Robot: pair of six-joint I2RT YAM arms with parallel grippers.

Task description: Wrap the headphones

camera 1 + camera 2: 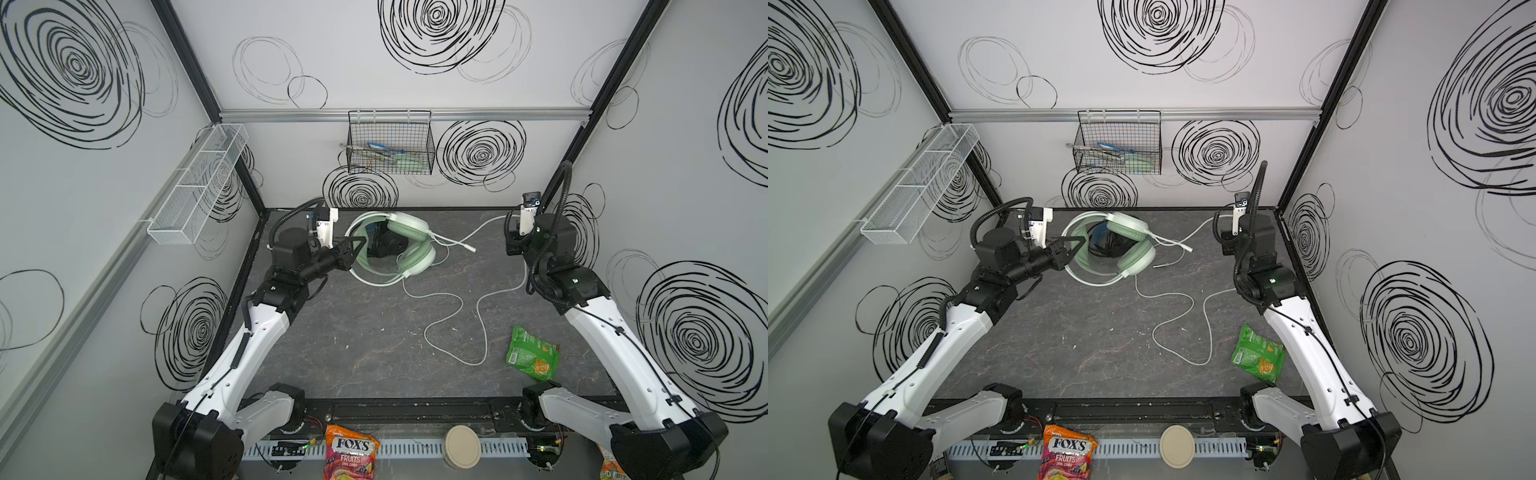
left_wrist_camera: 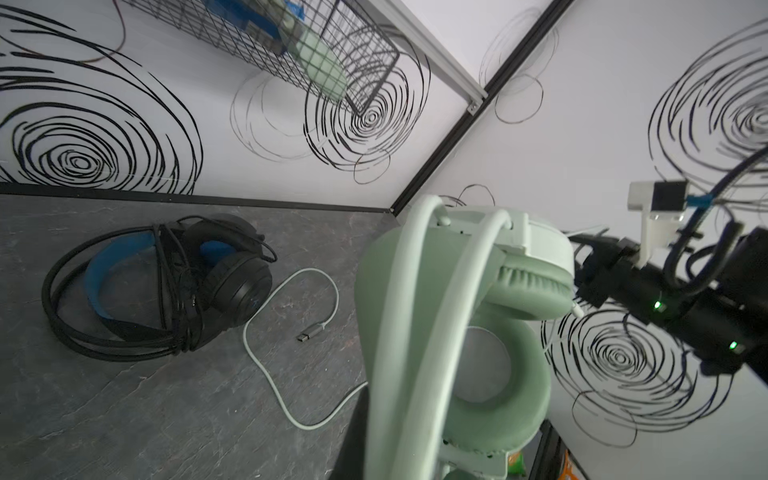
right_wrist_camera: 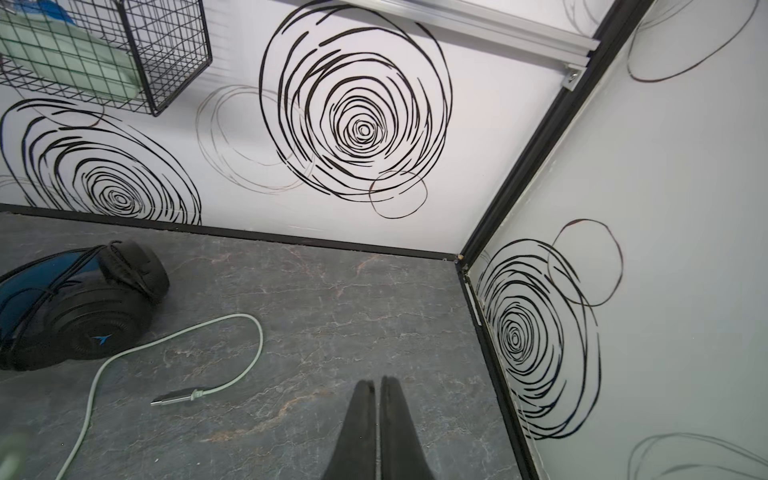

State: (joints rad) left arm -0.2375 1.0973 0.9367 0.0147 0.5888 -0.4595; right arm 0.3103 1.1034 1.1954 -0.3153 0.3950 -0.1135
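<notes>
Holding the mint-green over-ear plastic headset [image 1: 409,226] up by its headband, my left end effector [image 1: 360,243] is clamped on it at the far middle of the dark marbled bench [image 1: 332,353]. It hangs over the black over-ear headset with the blue headband [image 2: 166,291], which lies on the bench with its black cord wound round it. I judge the green one's cord to be the step in hand: its pale whitish cable [image 1: 457,305] sprawls in loose loops toward the near right, its metal USB plug [image 3: 174,400] lying free. My right end effector [image 3: 377,384], at the far right, is closed; whether it pinches cable I cannot tell. Next it should gather the slack and lead it round the headband while my left steadies.
</notes>
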